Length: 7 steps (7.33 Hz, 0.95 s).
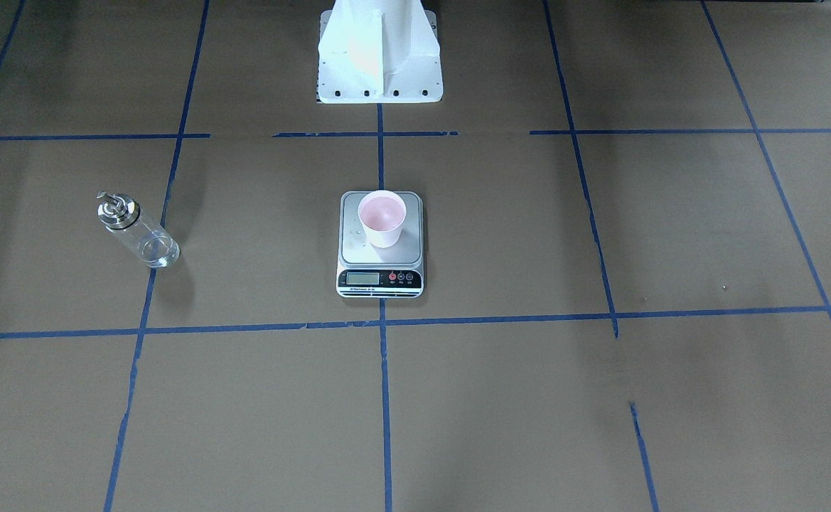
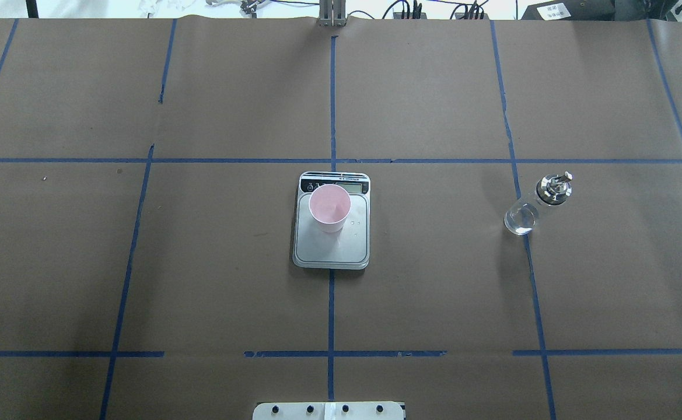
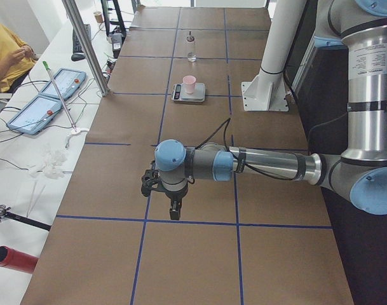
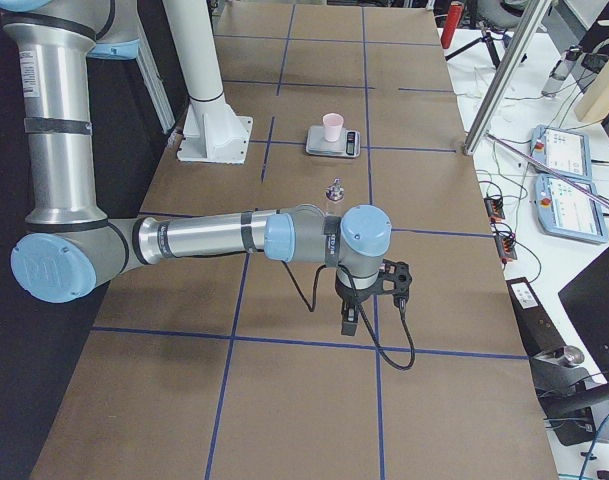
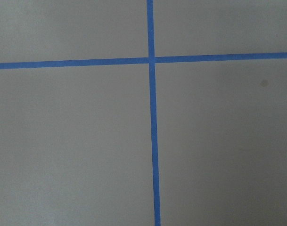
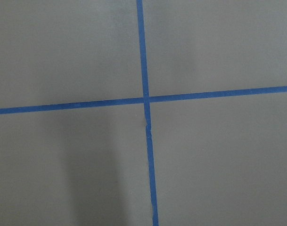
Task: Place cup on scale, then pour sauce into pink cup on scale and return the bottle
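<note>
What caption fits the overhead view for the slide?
Pink cup stands on the scale; glass bottle upright to its right, apart on the brown table.

A wide table (image 2: 218, 262) papered in brown and gridded with blue tape (image 2: 331, 105) carries a small flat silver kitchen scale (image 2: 332, 248) at its middle. A small clear glass bottle with silver cap (image 2: 536, 205) stands well apart, towards the robot's right

You're in a robotics lab, desk (image 2: 434, 280) papered brown, blue tape (image 2: 331, 105) gridding it, white robot pedestal (image 1: 379, 57), teach pendants (image 3: 60, 82) and cables (image 2: 408, 8) alongside.
</note>
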Each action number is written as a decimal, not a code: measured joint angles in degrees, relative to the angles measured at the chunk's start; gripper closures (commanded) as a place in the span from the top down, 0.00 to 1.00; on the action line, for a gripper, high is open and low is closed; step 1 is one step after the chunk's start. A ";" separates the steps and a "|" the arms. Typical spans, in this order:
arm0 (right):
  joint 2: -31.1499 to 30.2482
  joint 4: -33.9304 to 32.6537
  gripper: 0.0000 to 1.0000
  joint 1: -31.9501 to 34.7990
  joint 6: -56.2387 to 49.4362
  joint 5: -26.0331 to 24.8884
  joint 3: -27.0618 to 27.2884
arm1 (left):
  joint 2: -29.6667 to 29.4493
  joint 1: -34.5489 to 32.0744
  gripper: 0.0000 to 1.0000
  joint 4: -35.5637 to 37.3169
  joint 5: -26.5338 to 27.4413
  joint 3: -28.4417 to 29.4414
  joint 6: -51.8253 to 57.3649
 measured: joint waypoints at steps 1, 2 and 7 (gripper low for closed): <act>-0.14 -0.02 1.00 0.03 0.00 0.00 0.38 | -0.12 0.01 1.00 -0.15 0.01 0.05 -0.06; -0.24 -0.03 1.00 0.06 0.02 0.05 0.59 | -0.25 0.03 1.00 -0.18 0.03 0.06 -0.14; -0.20 0.13 1.00 0.00 0.14 0.06 0.45 | -0.97 0.04 1.00 -0.09 0.08 -0.13 -0.52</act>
